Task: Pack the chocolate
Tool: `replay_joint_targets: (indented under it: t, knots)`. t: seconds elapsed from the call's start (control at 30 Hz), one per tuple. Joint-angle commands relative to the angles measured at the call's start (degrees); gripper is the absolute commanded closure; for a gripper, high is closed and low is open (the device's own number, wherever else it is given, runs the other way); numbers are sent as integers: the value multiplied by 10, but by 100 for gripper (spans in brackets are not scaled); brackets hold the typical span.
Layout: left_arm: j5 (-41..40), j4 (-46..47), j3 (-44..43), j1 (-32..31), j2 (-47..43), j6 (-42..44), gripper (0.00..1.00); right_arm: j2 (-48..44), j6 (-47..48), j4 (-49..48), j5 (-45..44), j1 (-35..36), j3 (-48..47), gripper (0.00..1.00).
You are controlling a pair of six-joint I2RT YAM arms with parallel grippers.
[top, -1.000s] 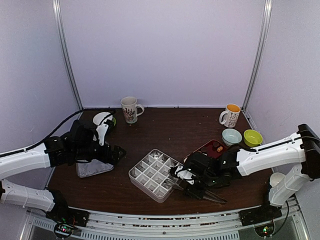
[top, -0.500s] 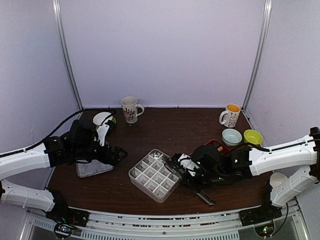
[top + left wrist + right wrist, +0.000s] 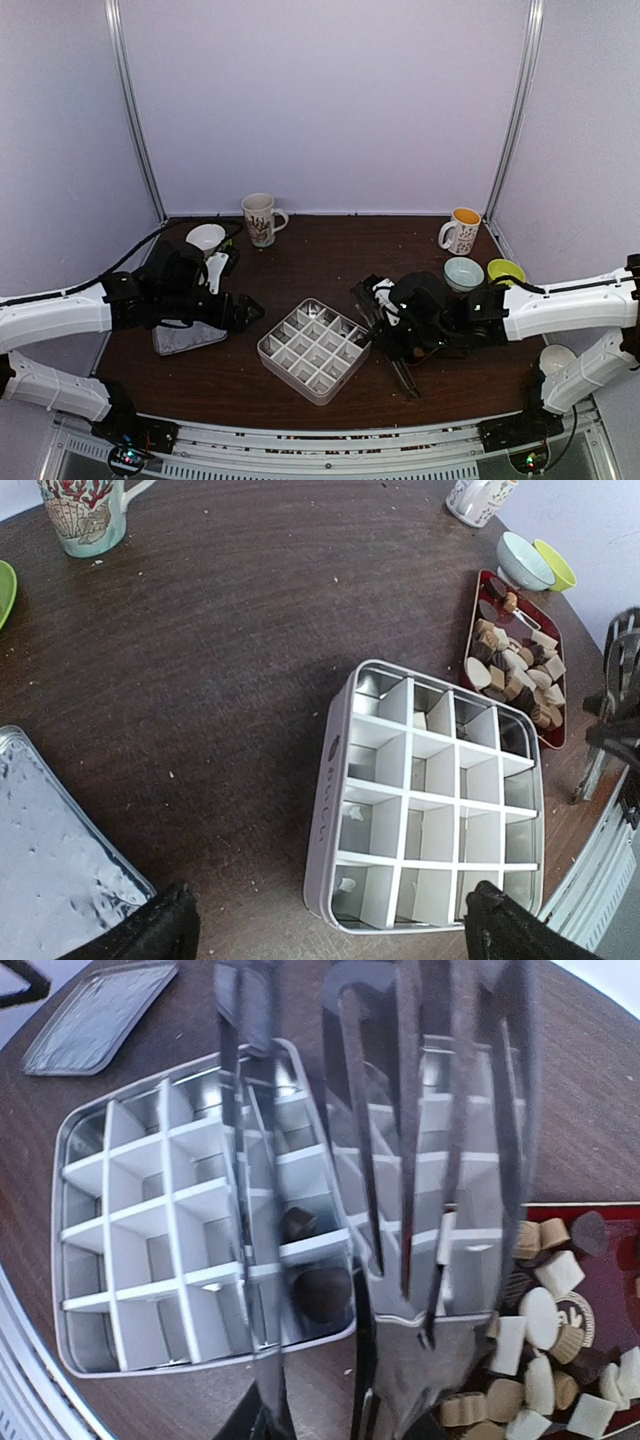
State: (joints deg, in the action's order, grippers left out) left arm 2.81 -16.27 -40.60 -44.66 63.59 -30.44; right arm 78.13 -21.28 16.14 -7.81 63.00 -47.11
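Observation:
The chocolate [image 3: 515,670] is a heap of brown, tan and white pieces on a red tray [image 3: 478,610], right of the white gridded box [image 3: 430,800]; the pieces also show in the right wrist view [image 3: 545,1360]. My right gripper [image 3: 385,318] is shut on the metal tongs [image 3: 400,1160], which hang over the box's right edge [image 3: 345,335]. A dark piece [image 3: 322,1292] seems to lie in a corner cell under the tongs. My left gripper [image 3: 335,930] is open and hovers left of the box, holding nothing. In the top view my right arm hides the tray.
A silver lid [image 3: 188,338] lies under my left arm. A shell-patterned mug [image 3: 260,218] and a white bowl [image 3: 205,238] stand at the back left. Another mug [image 3: 462,230], a pale blue bowl [image 3: 463,272] and a green bowl [image 3: 505,272] stand at the back right.
My right arm has swung the tongs from the table's front edge back toward the box and tray, closing on them. My left arm has edged slightly toward the box.

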Motion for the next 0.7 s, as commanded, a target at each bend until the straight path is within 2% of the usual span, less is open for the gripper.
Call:
replay_joint_targets:
  t: [0.0,0.13,0.3,0.43,0.67]
  knots:
    - [6,26,-21,3,5,1,5,-35,-32,22,-55,-59,10,69]
    - [4,22,-30,3,16,4,5,-1,-31,0,-21,-119,5,68]
    - [3,20,-30,3,18,3,5,93,-21,27,8,-144,-53,64]
    - [1,14,-29,2,17,5,5,141,-20,31,13,-146,-75,56]
    - [-13,-5,-33,3,13,15,5,143,-20,23,15,-147,-75,40]
